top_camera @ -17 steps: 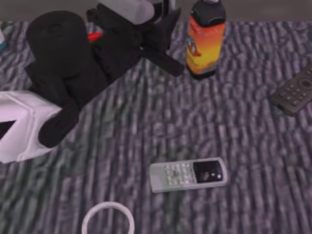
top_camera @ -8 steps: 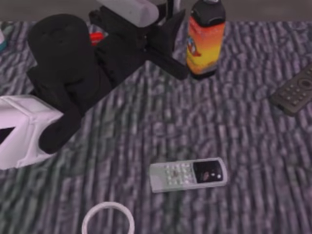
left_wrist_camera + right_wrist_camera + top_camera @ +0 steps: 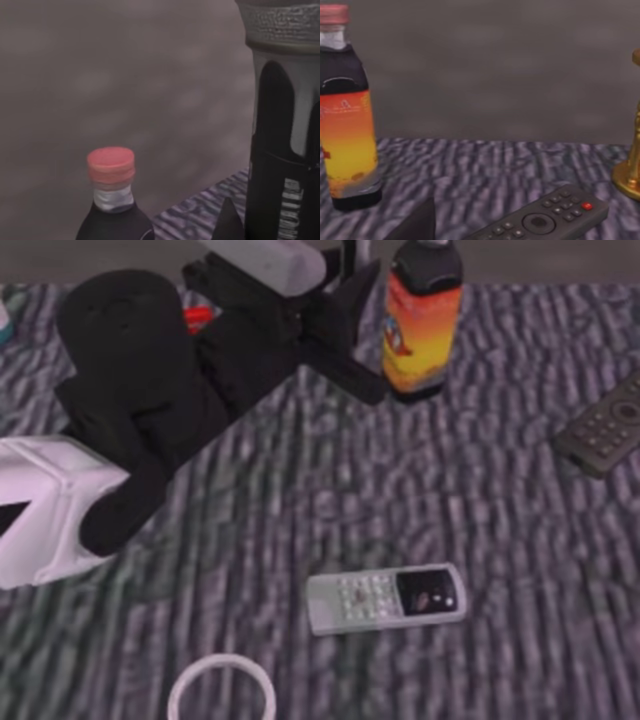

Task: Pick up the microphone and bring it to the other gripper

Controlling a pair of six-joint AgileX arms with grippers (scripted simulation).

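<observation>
Left wrist view: the mic [image 3: 280, 150] stands upright and close, near the counter's far edge, with the bottle [image 3: 112, 200] beyond. The left tool [image 3: 372, 332] is closed, gripping the mic. The mic is probably light, stiff and slick, so pinch mid-handle, below the mesh. The right arm idles by the remote [image 3: 540, 220].

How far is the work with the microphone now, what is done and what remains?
Done, it seems: the microphone is not lying on the cloth; it stands upright right beside the left tool, high up near the bottle. The grasp itself is hidden. In hand: carrying it. Left: the handover, since the right tool is outside the top view, low by the remote.
</observation>
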